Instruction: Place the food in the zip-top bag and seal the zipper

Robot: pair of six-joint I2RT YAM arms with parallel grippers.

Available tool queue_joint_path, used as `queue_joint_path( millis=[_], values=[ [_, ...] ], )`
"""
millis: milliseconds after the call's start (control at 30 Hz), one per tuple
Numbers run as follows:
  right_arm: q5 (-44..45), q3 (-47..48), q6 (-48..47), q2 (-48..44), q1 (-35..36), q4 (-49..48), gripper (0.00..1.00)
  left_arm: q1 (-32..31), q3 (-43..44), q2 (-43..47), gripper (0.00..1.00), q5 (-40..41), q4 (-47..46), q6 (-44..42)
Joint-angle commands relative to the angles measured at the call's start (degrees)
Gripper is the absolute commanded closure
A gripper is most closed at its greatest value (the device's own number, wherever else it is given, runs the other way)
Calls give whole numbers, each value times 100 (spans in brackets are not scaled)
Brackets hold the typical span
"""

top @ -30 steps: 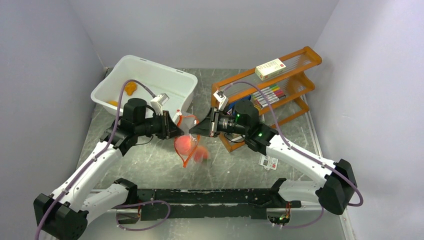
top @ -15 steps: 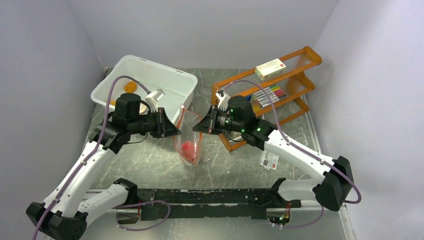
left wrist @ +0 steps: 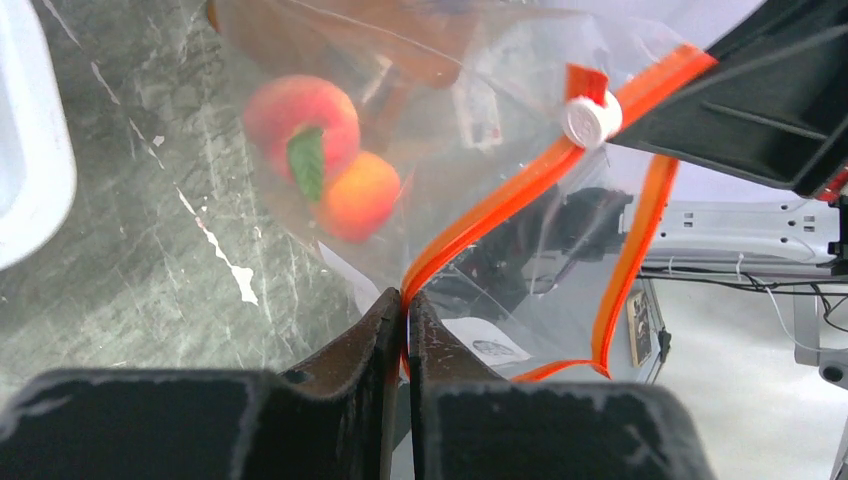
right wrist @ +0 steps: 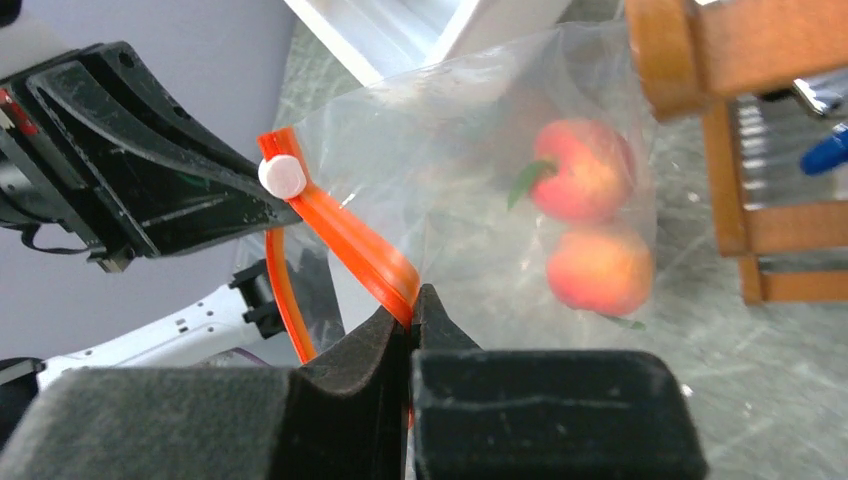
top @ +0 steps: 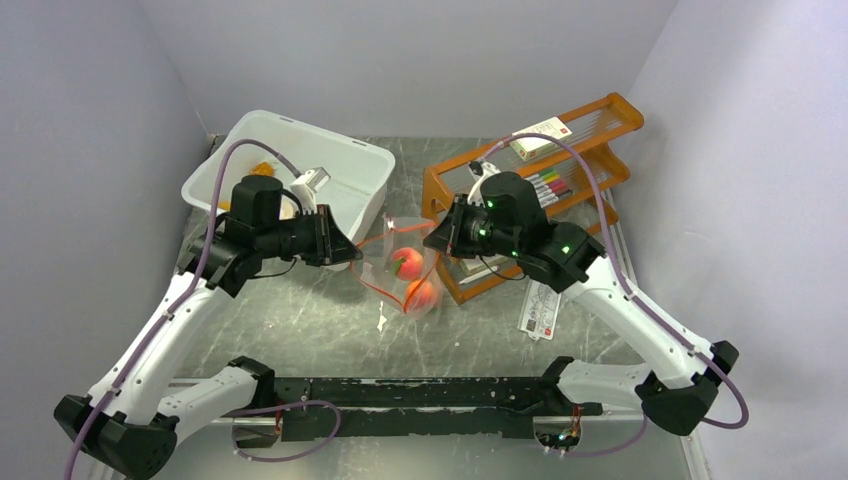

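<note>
The clear zip-top bag [top: 405, 270] hangs between both grippers above the table. Its orange-red zipper [top: 385, 238] runs between them, with a white slider [left wrist: 590, 118] on it. Two peach toy fruits [top: 407, 262] [top: 421, 294] lie inside the bag; they also show in the left wrist view [left wrist: 301, 115] and the right wrist view [right wrist: 583, 168]. My left gripper [top: 347, 252] is shut on the left side of the bag's open mouth. My right gripper [top: 434, 241] is shut on the right side of the bag's open mouth. An orange fruit [top: 262, 170] lies in the white tub.
A white plastic tub [top: 350, 160] stands at the back left, close behind the left gripper. An orange wooden rack [top: 580, 160] with coloured markers [top: 548, 184] and a small box [top: 538, 127] stands at the back right. A card [top: 540, 312] lies on the table by the right arm.
Both grippers have moved apart and stretched the bag's mouth out between them. The bag has swung to the right and a second fruit now shows inside it.
</note>
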State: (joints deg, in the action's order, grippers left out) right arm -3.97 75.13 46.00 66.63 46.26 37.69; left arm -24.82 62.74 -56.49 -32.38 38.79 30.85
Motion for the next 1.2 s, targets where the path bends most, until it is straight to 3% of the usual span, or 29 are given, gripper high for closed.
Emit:
queue_joint_path(
  millis=[0, 133, 300, 500, 800, 900, 1033, 1167],
  values=[
    [422, 127, -253, -75, -22, 1020, 100, -5, -284, -117, 93, -11, -343, 12],
    [-240, -192, -295, -255, -23, 306, 100, 0, -460, -266, 93, -188, -587, 95],
    [102, -184, -291, -118, -21, 463, 100, -5, -526, -329, 90, -215, -514, -29],
    [-62, -407, -256, -151, -27, 96, 100, -4, -533, 9, 47, 37, -740, -103],
    [-189, -818, -83, -234, -26, -370, 100, 3, -44, 37, 14, 1272, -520, -474],
    [-319, -932, -49, -289, -25, -514, 100, 3, 221, -347, 11, 1678, -264, -568],
    [-419, -965, -179, -276, -30, -528, 100, 9, 358, -526, 19, 2311, -518, -559],
    [-660, -1011, -170, -299, -23, -657, 100, 21, 757, -852, 20, 2830, -422, -784]
  ],
)
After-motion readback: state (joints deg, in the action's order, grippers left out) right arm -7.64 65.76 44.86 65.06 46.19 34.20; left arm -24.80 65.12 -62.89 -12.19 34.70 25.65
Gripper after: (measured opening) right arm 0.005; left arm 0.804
